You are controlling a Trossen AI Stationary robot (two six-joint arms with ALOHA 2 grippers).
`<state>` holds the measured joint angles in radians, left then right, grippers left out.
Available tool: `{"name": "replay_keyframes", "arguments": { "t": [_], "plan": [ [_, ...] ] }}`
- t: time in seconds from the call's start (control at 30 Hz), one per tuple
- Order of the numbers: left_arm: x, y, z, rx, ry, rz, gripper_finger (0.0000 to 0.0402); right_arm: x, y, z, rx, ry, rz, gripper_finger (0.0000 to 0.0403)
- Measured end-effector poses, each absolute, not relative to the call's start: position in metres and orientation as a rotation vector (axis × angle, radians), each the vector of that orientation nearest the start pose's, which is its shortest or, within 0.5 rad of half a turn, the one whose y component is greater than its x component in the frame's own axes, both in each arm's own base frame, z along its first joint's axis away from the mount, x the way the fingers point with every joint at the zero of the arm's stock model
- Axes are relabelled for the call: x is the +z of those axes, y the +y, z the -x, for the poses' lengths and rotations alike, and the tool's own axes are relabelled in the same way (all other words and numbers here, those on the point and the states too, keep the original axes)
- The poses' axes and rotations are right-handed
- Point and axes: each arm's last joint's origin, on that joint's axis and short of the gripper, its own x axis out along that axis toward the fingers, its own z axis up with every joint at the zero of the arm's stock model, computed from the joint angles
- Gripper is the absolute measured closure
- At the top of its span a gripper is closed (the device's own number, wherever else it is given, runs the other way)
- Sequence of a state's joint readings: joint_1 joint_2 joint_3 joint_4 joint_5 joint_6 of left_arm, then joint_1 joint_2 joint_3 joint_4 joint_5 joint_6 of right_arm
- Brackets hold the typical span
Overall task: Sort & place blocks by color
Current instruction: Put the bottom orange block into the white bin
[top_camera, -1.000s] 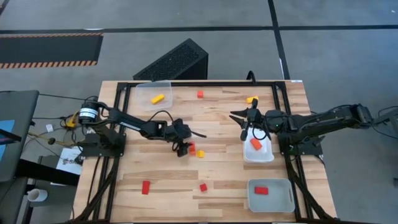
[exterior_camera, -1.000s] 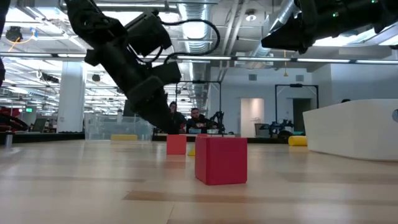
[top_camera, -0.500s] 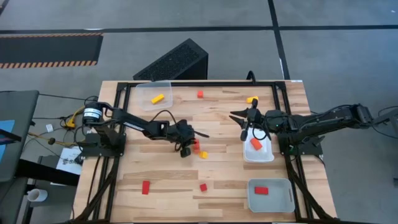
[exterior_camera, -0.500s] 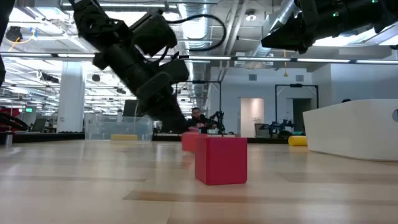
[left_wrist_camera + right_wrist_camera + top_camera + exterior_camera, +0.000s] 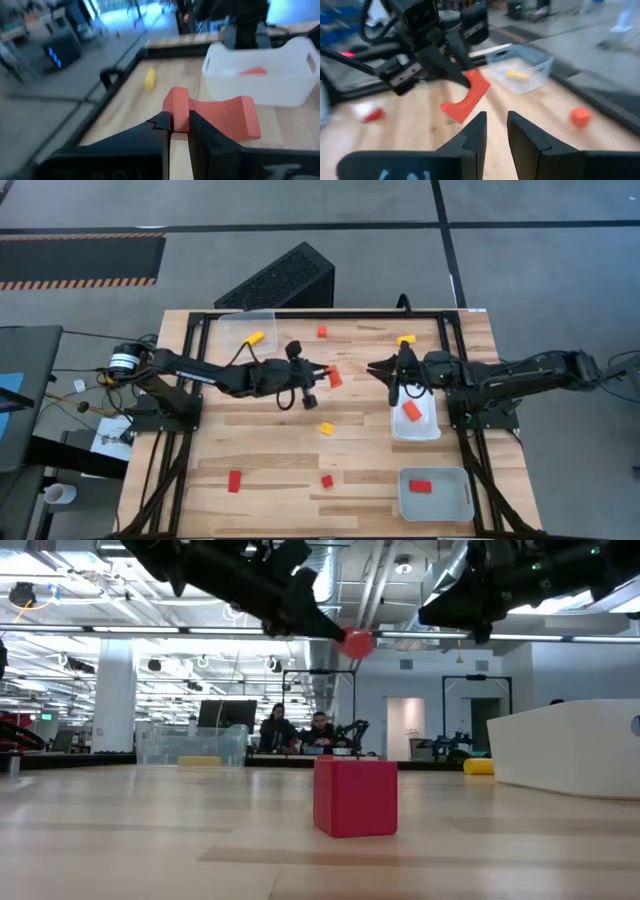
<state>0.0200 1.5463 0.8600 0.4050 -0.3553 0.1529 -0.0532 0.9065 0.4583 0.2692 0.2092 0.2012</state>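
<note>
Right now the left gripper is carrying a red arch-shaped block above the bench, its fingers clenched on one leg of the arch while the rest of the piece is jutting out past the fingertips toward the white tray. The block looks solid, stiff and light, probably painted wood or hard plastic, so it should bear a firm pinch without deforming; its smooth faces may be a little slippery. Holding it by a single leg is leaving the weight off to one side, so it could pivot between the fingers; a grasp across the flat sides near the middle would likely be steadier.

Beyond the fingertips, an orange block is lying inside that white tray, and a yellow block is sitting on the bench beside it. Farther off, the right gripper is hovering by the tray's far edge with its fingers parted and grasping nothing.

Elsewhere, a red cube, other red blocks, and a second yellow block are waiting on the bench.

No brand, label or legible writing is showing on any block or tray.
</note>
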Motion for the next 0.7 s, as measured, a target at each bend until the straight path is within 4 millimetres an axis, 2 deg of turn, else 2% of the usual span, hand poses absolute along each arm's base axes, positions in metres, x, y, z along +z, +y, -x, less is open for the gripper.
{"name": "replay_keyframes", "arguments": {
  "t": [0.13, 0.3, 0.47, 0.57, 0.7],
  "plan": [
    [0.236, 0.016, -0.334, 0.349, 0.269, -0.283, 0.0395, 0.236, -0.021, -0.204, -0.196, 0.179, -0.24, 0.0263],
    [0.239, 0.005, -0.336, 0.33, 0.23, -0.343, 0.0395, 0.224, -0.023, -0.221, -0.195, 0.182, -0.316, 0.0175],
    [0.24, -0.006, -0.336, 0.294, 0.229, -0.405, 0.0395, 0.22, -0.021, -0.242, -0.013, 0.078, -0.379, 0.0102],
    [0.239, -0.012, -0.336, 0.289, 0.234, -0.412, 0.0395, 0.219, -0.023, -0.249, 0.081, 0.025, -0.423, 0.0081],
    [0.24, -0.022, -0.335, 0.269, 0.222, -0.444, 0.0395, 0.208, -0.028, -0.257, 0.086, 0.016, -0.477, 0.0078]
  ]
}}
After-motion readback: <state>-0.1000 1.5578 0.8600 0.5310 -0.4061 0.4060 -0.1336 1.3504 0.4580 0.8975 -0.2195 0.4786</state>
